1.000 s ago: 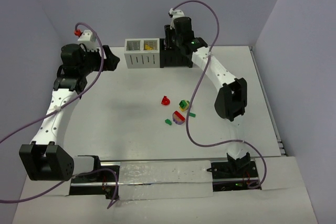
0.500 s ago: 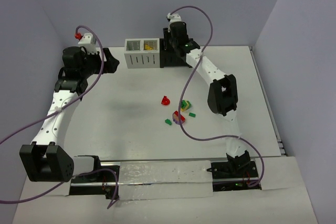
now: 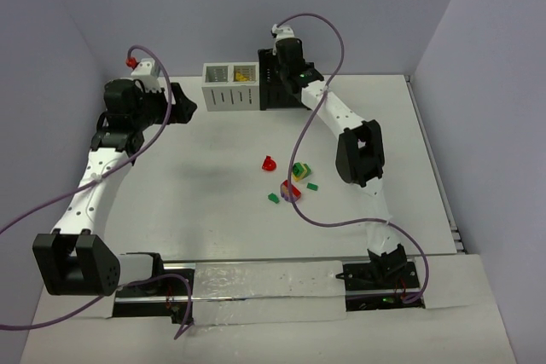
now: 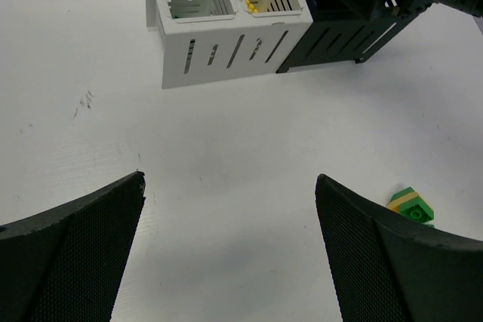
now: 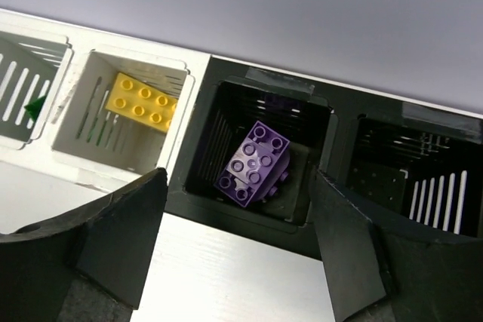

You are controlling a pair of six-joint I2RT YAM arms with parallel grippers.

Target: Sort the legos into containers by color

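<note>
Lying loose in the left compartment of the black bin (image 5: 336, 133) was a purple brick (image 5: 253, 165). The right pincer (image 5: 240, 216) was spread open directly above it, touching nothing. Next door, the white bin (image 5: 134, 62) held a yellow brick (image 5: 141, 102) in one compartment and a green piece (image 5: 33, 108) in the other. In the middle of the tabletop (image 3: 171, 202), a red brick (image 3: 270, 163), small green ones (image 3: 273, 198) and two mixed stacks (image 3: 299, 170) waited unsorted. The left pincer (image 4: 230, 254) hovered wide open near the white bin. The purple drop looked finished. Next, the right pincer would need to lift clear and fetch another brick, and the stacks would likely need pulling apart.
</note>
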